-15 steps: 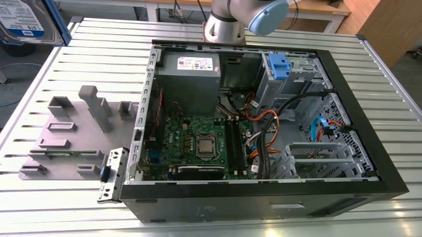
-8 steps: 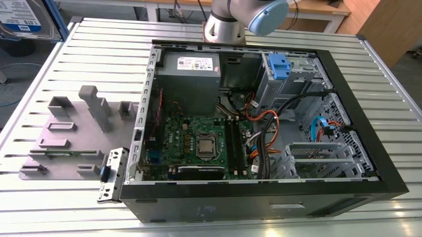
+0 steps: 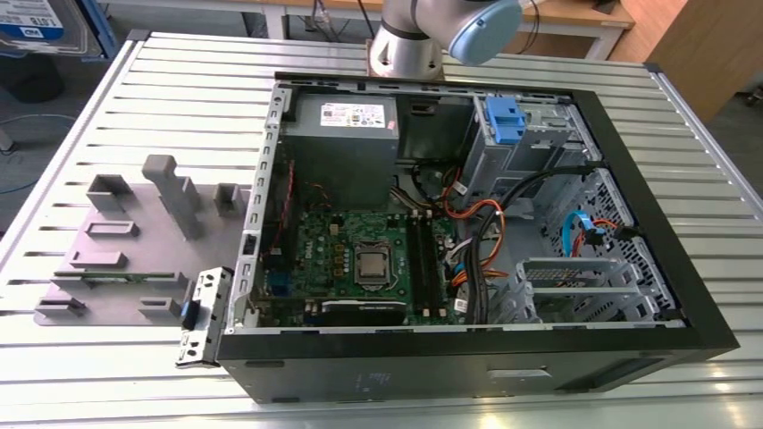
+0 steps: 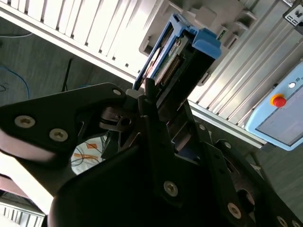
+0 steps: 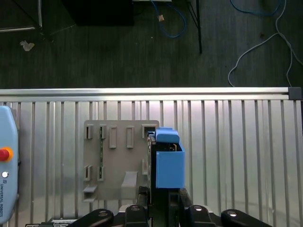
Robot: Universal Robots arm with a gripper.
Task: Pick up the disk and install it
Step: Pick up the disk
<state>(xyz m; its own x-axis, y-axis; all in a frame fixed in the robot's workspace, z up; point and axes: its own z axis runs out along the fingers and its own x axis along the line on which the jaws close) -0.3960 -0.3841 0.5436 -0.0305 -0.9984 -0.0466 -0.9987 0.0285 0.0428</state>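
Observation:
My gripper (image 5: 159,195) is shut on the disk (image 5: 166,161), held on edge with its blue plastic carrier facing the first wrist view. In the second wrist view the black fingers (image 4: 150,101) clamp the disk (image 4: 176,56) from both sides, and its connector edge and blue end tab show. The disk hangs above the grey fixture plate (image 5: 111,142), near one edge of it, over the slatted metal table (image 5: 236,151). In the exterior view the arm (image 3: 417,36) rises behind the open computer case (image 3: 667,286).
The case holds a motherboard (image 3: 357,259), a grey power supply (image 3: 346,134), cables and a blue bracket (image 3: 501,121) in the drive bay. The grey fixture plate (image 3: 120,259) with upright holders lies at the exterior view's left. A pendant (image 5: 4,165) rests on the table; floor cables lie beyond the table edge.

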